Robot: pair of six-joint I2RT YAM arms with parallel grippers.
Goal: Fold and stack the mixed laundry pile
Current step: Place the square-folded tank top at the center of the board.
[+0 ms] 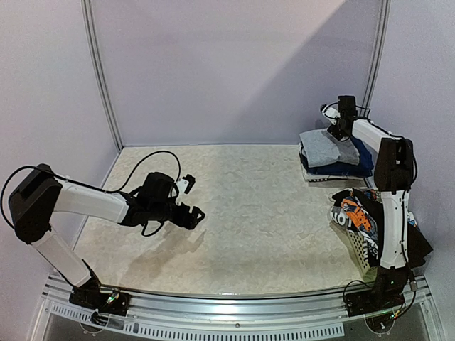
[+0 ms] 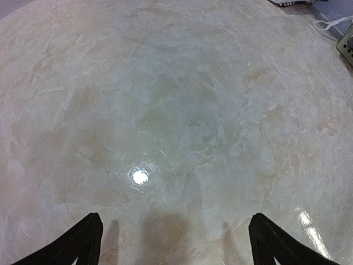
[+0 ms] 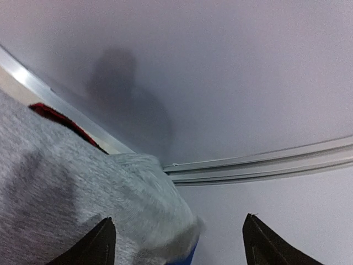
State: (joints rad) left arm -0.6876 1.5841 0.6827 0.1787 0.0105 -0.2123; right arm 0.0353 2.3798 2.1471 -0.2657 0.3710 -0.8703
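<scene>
Soft overhead light glares off the table [image 2: 140, 176], wrist views bulge, grey shirt [image 3: 66, 199] blurs.

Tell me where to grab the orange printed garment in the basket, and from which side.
Pinch the raised, crumpled fold at the top of the orange printed garment, coming straight down from above. It lies bunched uppermost inside the yellowish-green basket, so the basket's walls would probably block a sideways approach, while its top stands exposed.

Yellowish-green lattice basket [image 1: 357, 254], marbled table [image 1: 249, 213]
</scene>
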